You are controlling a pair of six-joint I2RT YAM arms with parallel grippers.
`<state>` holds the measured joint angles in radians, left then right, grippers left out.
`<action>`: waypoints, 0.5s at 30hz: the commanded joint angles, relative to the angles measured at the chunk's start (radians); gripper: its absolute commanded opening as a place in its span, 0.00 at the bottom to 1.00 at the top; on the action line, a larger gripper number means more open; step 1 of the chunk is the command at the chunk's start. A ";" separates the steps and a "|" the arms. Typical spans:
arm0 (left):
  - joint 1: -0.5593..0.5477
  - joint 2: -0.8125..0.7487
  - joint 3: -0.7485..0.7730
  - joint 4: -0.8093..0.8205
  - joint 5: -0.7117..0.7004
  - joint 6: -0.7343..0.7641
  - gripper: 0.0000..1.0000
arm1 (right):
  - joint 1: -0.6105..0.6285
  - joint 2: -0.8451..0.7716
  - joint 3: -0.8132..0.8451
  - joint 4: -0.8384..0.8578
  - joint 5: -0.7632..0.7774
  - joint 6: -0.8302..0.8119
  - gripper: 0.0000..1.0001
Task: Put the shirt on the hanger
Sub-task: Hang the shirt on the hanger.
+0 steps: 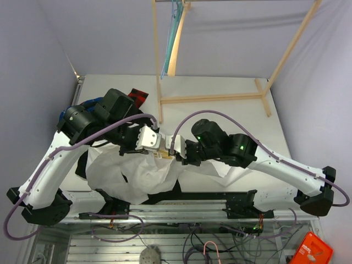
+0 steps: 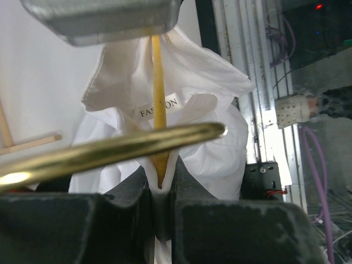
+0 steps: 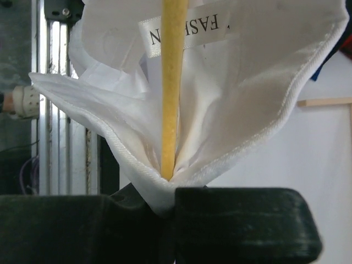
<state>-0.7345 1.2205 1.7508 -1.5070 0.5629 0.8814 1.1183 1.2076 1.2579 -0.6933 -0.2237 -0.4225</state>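
Toward 6 o'clock on the table (image 1: pixel 231 118), the left gripper (image 2: pixel 160 190) clamps the yellow hanger (image 2: pixel 158 82) bar and the right gripper (image 3: pixel 168 192) pinches the white shirt (image 1: pixel 140 176) collar edge against it; open tabletop runs to the wooden rack (image 1: pixel 212 98) at 12 o'clock.

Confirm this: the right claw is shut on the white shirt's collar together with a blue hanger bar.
Not quite: the hanger bar is yellow, not blue. The right wrist view shows the right claw shut on the white shirt's collar together with it.
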 commanded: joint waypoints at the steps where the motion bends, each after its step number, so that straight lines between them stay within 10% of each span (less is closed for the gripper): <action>1: -0.009 0.069 -0.028 0.063 0.238 -0.021 0.10 | 0.002 0.041 0.107 0.045 -0.051 -0.012 0.00; 15: -0.019 0.118 -0.066 0.160 0.251 -0.009 0.10 | 0.002 0.072 0.181 0.055 -0.051 0.006 0.07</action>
<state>-0.7254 1.3132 1.7267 -1.4883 0.6605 0.8516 1.1019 1.2781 1.3491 -0.9260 -0.2203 -0.4019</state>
